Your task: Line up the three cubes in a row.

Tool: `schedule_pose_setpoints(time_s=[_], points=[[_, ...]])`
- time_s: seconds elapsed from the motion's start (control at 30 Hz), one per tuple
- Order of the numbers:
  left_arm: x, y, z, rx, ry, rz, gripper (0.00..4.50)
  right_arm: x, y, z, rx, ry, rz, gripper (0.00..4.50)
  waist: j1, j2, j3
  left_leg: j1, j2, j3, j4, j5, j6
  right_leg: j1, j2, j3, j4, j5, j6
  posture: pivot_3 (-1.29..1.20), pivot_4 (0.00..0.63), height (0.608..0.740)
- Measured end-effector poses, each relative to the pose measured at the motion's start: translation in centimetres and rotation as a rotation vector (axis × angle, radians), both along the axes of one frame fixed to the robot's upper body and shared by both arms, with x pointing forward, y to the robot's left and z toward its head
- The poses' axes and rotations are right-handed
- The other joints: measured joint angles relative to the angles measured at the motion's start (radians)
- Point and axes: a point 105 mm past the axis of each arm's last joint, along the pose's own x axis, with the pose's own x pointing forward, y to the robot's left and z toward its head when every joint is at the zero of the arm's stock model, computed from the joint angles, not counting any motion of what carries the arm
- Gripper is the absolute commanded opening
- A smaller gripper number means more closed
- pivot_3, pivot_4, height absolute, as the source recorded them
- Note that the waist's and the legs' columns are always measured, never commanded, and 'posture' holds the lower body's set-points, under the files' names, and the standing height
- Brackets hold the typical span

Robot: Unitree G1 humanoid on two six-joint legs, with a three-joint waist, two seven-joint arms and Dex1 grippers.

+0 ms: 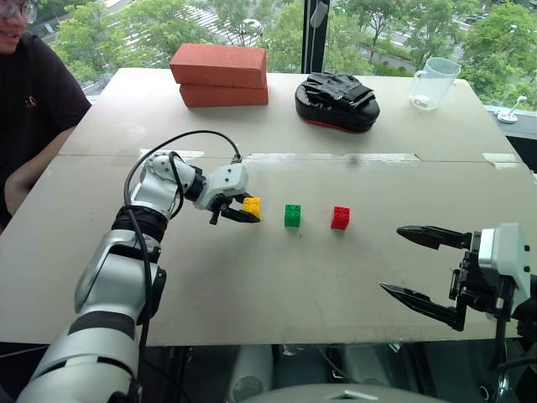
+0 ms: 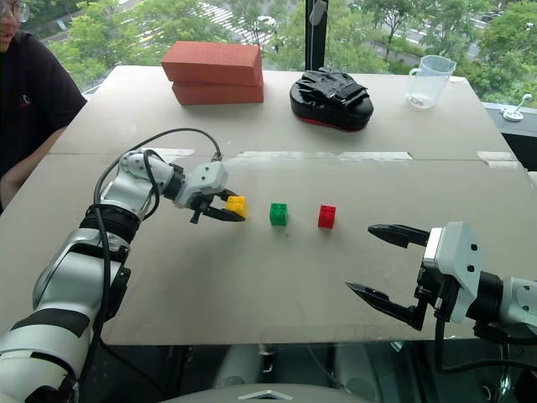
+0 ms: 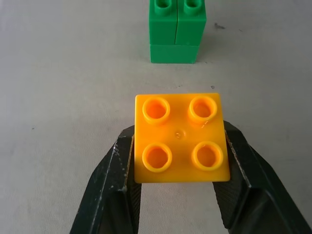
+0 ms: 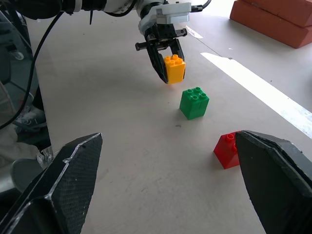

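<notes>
The three cubes stand in a line across the middle of the table: yellow cube (image 1: pixel 252 204), green cube (image 1: pixel 292 215), red cube (image 1: pixel 340 217). My left gripper (image 1: pixel 248 211) is shut on the yellow cube at the left end, its black fingers (image 3: pixel 114 170) pressing two opposite sides, studs facing up. Whether the yellow cube rests on the table or hangs just above it, I cannot tell. The green cube (image 3: pixel 176 34) lies a short gap beyond it. My right gripper (image 1: pixel 393 260) stands open near the table's front right, apart from the red cube (image 4: pixel 226 150).
Two stacked red-orange bricks (image 1: pixel 220 75) lie at the back left, a black padded object (image 1: pixel 336 102) at the back middle, a clear jug (image 1: pixel 433 82) at the back right. A person (image 1: pixel 33 109) sits at the table's left side.
</notes>
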Motion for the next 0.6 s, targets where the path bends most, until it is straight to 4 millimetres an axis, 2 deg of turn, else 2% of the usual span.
schedule_pose_setpoints(time_s=[0.53,0.6], points=[[-0.48,0.75,-0.75,0.004,0.017,0.03,1.68,0.34,-0.09,0.18,-0.009,-0.017,-0.001,4.5,0.0,0.0,0.0,0.0,0.0,0.0,0.001,0.0,0.0,0.0,0.0,0.0,0.001,0.0,0.0,0.0,0.15,0.74],[-0.46,0.82,-0.74,0.0,0.014,0.036,2.4,0.33,-0.09,0.18,-0.012,-0.017,0.001,4.5,0.0,0.0,0.0,0.0,0.0,0.0,0.001,0.0,0.0,0.0,0.001,0.0,0.001,0.0,0.0,0.0,0.15,0.74]])
